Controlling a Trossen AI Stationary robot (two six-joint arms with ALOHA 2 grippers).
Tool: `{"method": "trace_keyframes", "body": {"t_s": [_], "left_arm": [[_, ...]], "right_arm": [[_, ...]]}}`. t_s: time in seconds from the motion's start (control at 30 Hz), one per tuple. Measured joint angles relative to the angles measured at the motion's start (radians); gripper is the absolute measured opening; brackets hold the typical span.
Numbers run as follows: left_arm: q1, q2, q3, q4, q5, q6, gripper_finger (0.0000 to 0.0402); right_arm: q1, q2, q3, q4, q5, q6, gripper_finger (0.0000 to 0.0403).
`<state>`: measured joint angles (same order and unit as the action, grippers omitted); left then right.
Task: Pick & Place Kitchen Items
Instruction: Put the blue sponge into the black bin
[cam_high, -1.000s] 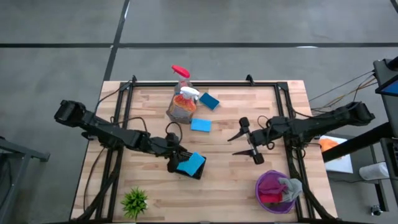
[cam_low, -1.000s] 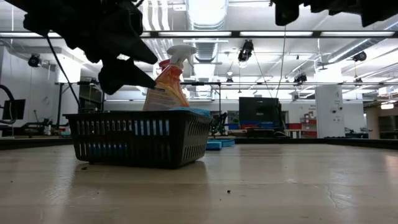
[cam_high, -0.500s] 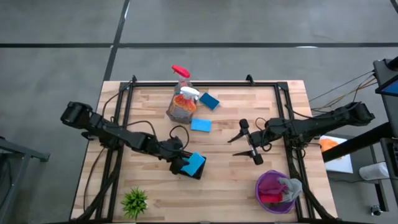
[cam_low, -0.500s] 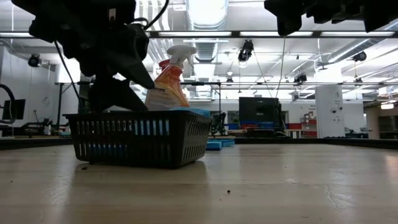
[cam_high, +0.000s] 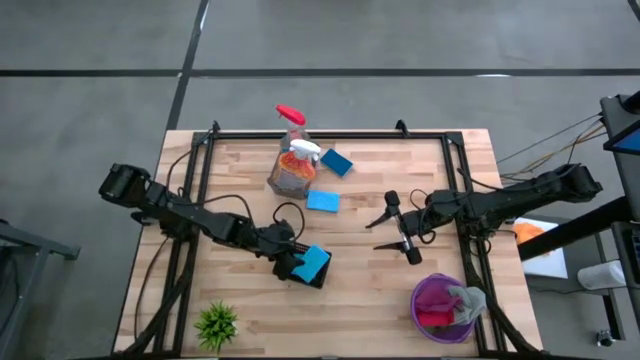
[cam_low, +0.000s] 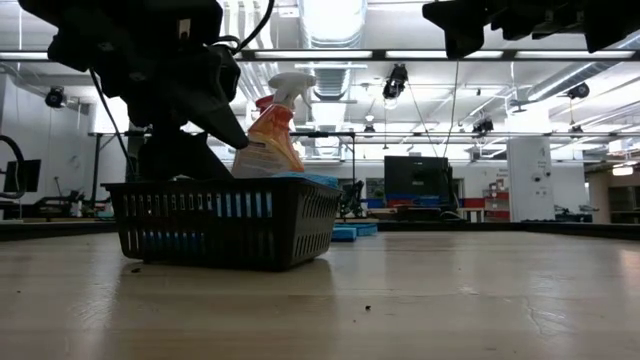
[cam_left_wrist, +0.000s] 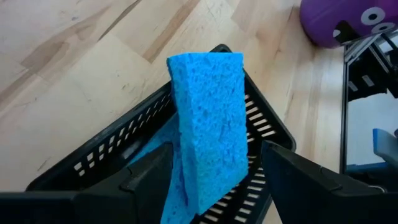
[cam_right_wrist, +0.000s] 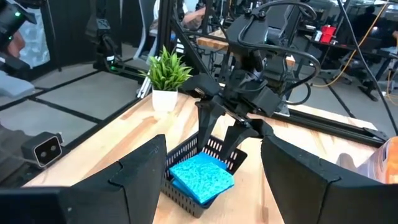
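Sponges are my business just now: my left end effector (cam_high: 291, 262) sits at the near rim of the black basket (cam_high: 318, 279), fingers spread apart, and a blue sponge (cam_left_wrist: 208, 124) stands tilted between them, its lower end down in the basket, so I judge this one all but delivered. Another sponge lies under it. My right end effector (cam_high: 397, 232) waits over the middle of the tabletop (cam_high: 380, 290), fingers wide apart and empty. Two more sponges are out on the wood, one (cam_high: 322, 201) near the centre and one (cam_high: 336, 162) farther back, beside the orange spray bottle (cam_high: 294, 170) and the clear red-triggered bottle (cam_high: 290, 120). Cloths already sit in the purple bowl (cam_high: 440, 308) at the near right. By my reckoning the two loose sponges and perhaps the bottles remain.
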<state>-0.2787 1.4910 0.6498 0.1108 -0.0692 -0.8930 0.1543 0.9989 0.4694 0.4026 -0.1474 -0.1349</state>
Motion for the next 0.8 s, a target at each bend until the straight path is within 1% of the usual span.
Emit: {"method": "trace_keyframes", "body": {"t_s": [0.17,0.47,0.57,0.7,0.8], "left_arm": [[0.001,0.0,0.019,-0.001,0.008,-0.004,0.0233],[0.001,0.013,0.061,-0.075,0.018,0.003,0.0175],[0.001,0.055,0.077,-0.077,0.02,0.004,0.0164],[0.003,0.127,0.117,-0.082,0.074,0.03,0.0161],[0.005,0.173,0.16,-0.128,0.097,0.056,0.0161]], "right_arm": [[0.0,0.0,0.0,0.0,0.013,0.0,0.0254],[0.0,0.0,0.001,-0.004,0.02,0.0,0.0254],[0.0,0.0,0.002,-0.005,0.02,0.0,0.0254],[0.0,0.0,0.002,-0.012,0.02,0.0,0.0254],[0.0,0.0,0.002,-0.012,0.02,0.0,0.0254]]}}
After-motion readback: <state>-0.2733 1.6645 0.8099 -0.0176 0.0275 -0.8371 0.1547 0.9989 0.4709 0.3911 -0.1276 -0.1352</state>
